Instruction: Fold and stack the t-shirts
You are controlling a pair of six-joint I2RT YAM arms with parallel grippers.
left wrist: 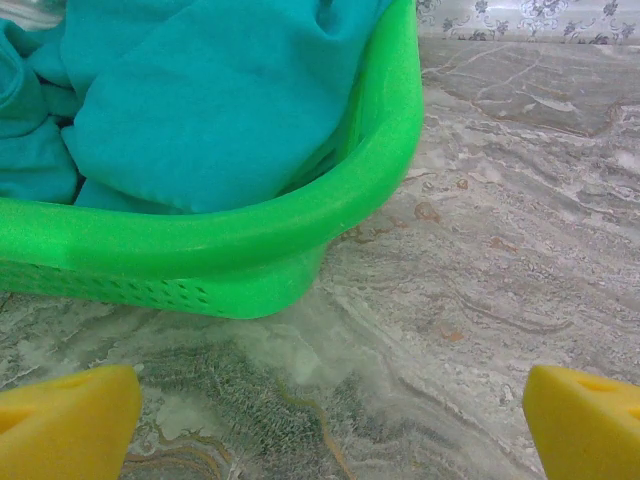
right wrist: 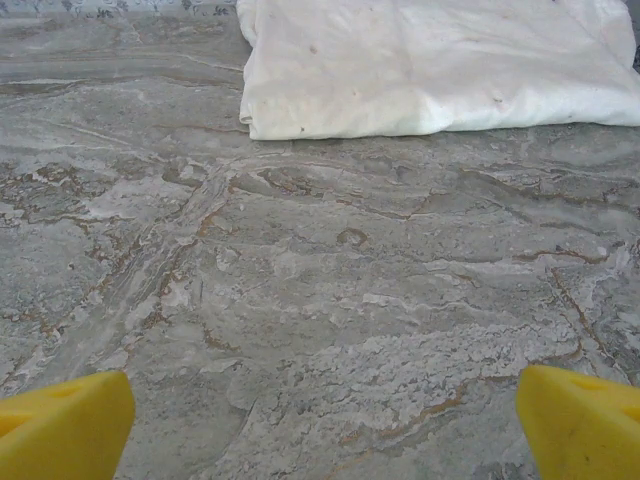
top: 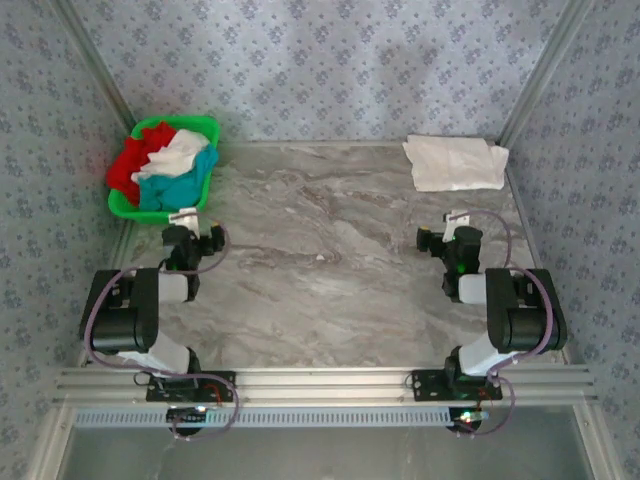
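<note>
Top external view: grey marbled tabletop enclosed by blue-grey patterned wall panels, with two black-and-white arms based at its near edge
Green plastic basket: sits in the far left corner of the tabletop, close to the left wall
Basket contents: a red t-shirt bunched on the left side, a crumpled white t-shirt in the middle, a teal t-shirt on the right and near side, all loose and unfolded
Folded white t-shirt: lies flat on the tabletop in the far right corner, well apart from the basket
Left arm: elbow folded back, wrist pointing at the near side of the basket and stopping just short of it
Left fingers: yellow pads at the two lower corners of the left wrist view, spread wide apart, gripping nothing, bare tabletop between them
Left wrist view: the basket's rounded near corner stands just ahead, teal cloth heaped above its rim, small perforations low on its wall
Right arm: elbow folded back, wrist pointing towards the folded white t-shirt
Right fingers: yellow pads spread wide apart, gripping nothing, hovering over bare tabletop
Right wrist view: the near folded edge of the white t-shirt lies ahead across a stretch of bare tabletop, with faint specks on the cloth
</note>
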